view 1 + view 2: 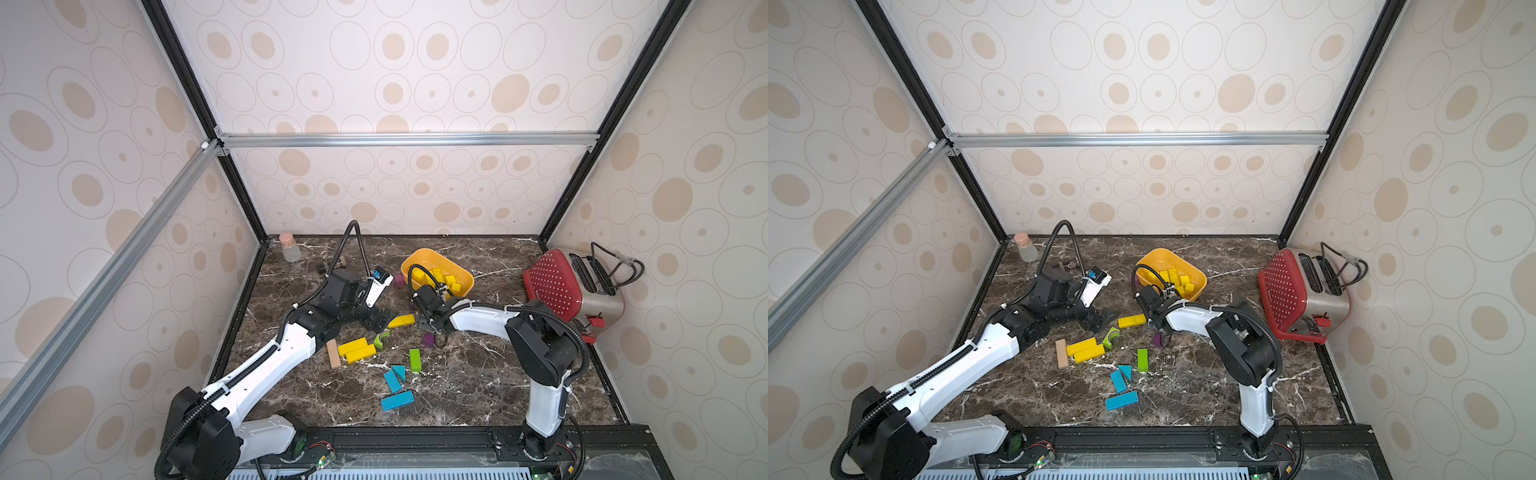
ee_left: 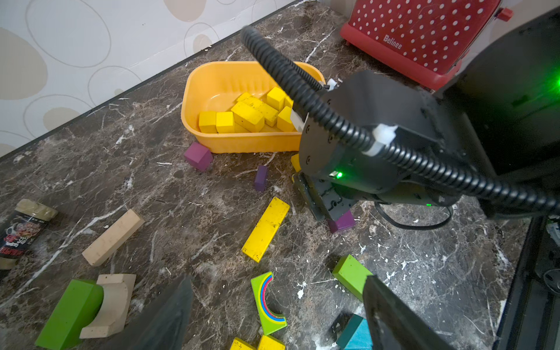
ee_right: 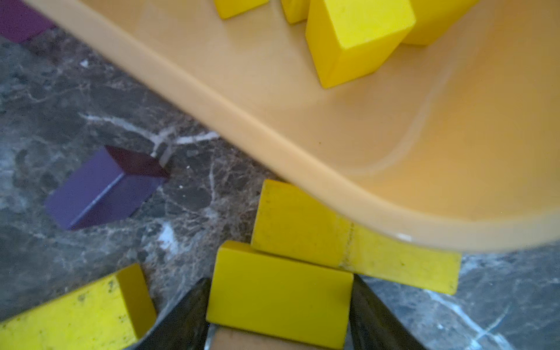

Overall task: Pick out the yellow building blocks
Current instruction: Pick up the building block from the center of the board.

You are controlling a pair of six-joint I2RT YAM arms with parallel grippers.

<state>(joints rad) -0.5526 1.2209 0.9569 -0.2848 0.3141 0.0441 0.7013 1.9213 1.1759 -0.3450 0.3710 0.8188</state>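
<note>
We start with the dark marble table (image 1: 478,386), where a red dotted toaster (image 1: 552,286) stands in the far right corner and has no part in this job. Next in size is the orange tub (image 1: 417,253) near the back. A heap of yellow blocks (image 2: 248,115) already lies inside it, so we judge the sorting well past halfway. Outside the tub we count 5 more. The 2 yellow bars (image 1: 353,345) lie side by side near the middle of the table. A single yellow bar (image 1: 401,321) lies just ahead of the left gripper (image 2: 275,283), whose fingers stand wide apart with nothing between them. 1 long yellow piece (image 3: 303,224) lies partly under the tub's rim. The last, a yellow block (image 3: 278,294), sits between the fingers of the right gripper (image 3: 278,280). They press on both its ends, so we take it as grasped, low beside the tub; whether it is off the table we cannot tell. The blue blocks (image 1: 397,390), green block (image 1: 414,359) and purple block (image 1: 428,340) are not ours to move.
</note>
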